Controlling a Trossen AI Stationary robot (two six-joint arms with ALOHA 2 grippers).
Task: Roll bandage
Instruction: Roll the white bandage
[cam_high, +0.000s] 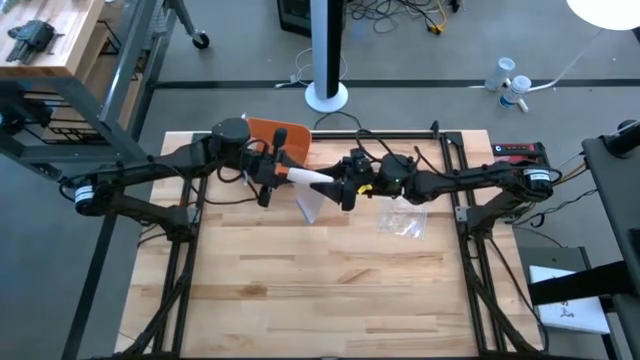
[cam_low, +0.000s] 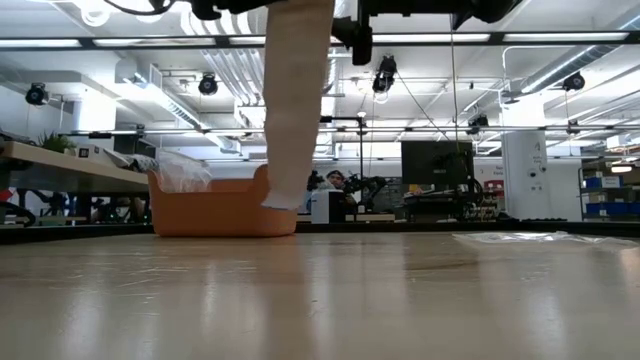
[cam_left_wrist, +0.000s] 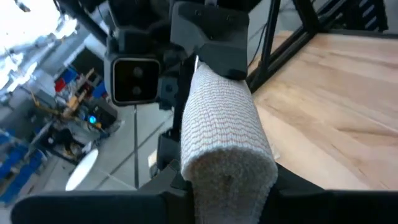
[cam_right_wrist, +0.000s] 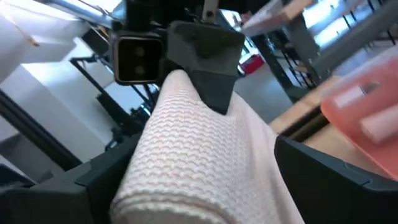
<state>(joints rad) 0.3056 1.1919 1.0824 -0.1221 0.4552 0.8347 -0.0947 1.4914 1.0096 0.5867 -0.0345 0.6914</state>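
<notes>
A white woven bandage roll (cam_high: 308, 177) is held in the air between my two grippers, above the table's far middle. My left gripper (cam_high: 281, 172) is shut on its left end and my right gripper (cam_high: 340, 186) is open around its right end. A loose tail (cam_low: 291, 120) hangs down from the roll, and its lower end (cam_low: 281, 200) stays clear of the table. The roll fills both wrist views (cam_left_wrist: 221, 124) (cam_right_wrist: 186, 143). My left gripper pinches the roll's left end (cam_left_wrist: 227, 171) between its two fingers (cam_left_wrist: 166, 186), coming level from the table's left and along the roll's length. The roll is lifted clear and lies roughly level. My right gripper has the roll's right end (cam_right_wrist: 177, 186) between its two open fingers (cam_right_wrist: 323, 174), coming level from the table's right and along the roll. The tail hangs slack below the roll.
An orange tray (cam_high: 280, 135) stands at the table's far edge behind the grippers, with clear wrapping in it (cam_low: 180, 172). A clear plastic bag (cam_high: 402, 222) lies flat on the wood right of centre. Black frame rails (cam_high: 455, 190) border the table's sides.
</notes>
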